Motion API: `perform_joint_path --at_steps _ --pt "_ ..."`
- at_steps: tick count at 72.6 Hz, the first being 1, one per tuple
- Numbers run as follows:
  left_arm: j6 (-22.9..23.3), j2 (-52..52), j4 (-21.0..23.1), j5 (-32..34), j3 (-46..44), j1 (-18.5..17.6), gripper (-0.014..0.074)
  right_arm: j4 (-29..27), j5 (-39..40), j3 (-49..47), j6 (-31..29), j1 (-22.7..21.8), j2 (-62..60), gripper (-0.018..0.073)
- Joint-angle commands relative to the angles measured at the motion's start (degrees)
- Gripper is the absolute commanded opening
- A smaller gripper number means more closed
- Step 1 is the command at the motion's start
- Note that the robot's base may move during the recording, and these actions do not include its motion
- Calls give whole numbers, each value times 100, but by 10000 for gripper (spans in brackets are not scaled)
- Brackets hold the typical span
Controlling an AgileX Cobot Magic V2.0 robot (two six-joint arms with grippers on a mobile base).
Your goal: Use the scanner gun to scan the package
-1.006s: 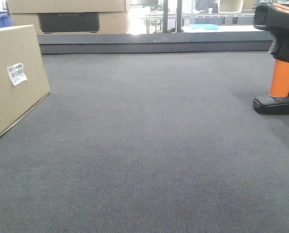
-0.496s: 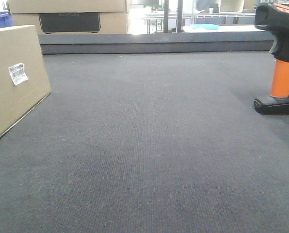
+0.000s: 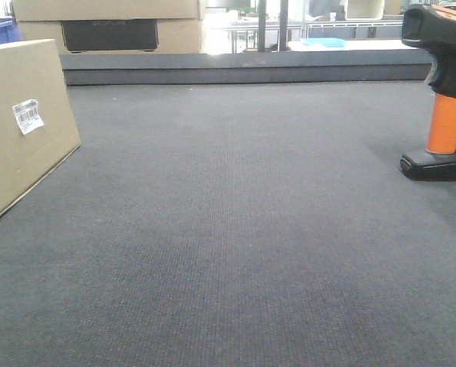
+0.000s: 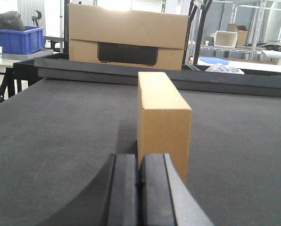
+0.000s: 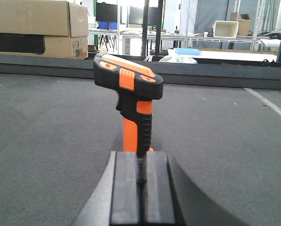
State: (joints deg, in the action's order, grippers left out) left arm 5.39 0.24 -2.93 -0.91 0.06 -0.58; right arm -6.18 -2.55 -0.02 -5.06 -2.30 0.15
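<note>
Package [image 3: 21,126] sits at the left edge of the dark table [image 3: 236,229], cut off by the frame in the front view with only its small white label [image 3: 27,116] clearly readable as a barcode sticker. Scanner gun [image 3: 442,92] stands upright on its base at the right edge, also partly cropped. Left gripper [image 4: 139,188] and right gripper [image 5: 140,188] both look pressed together holding nothing, each just short of its target, though only the finger tops show.

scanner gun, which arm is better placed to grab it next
Right. The scanner gun stands upright straight ahead of the right gripper; the left gripper faces the package instead.
</note>
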Motion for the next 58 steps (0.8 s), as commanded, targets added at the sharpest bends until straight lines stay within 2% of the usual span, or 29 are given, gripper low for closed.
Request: perform_joint_path --at_steps 1,58 --pt "-82 -24 113 148 -6 -38 -111 -32 85 2 -43 12 -15 -167" --pt "-82 -24 125 148 -6 -38 -111 -32 85 2 -43 12 -15 -167"
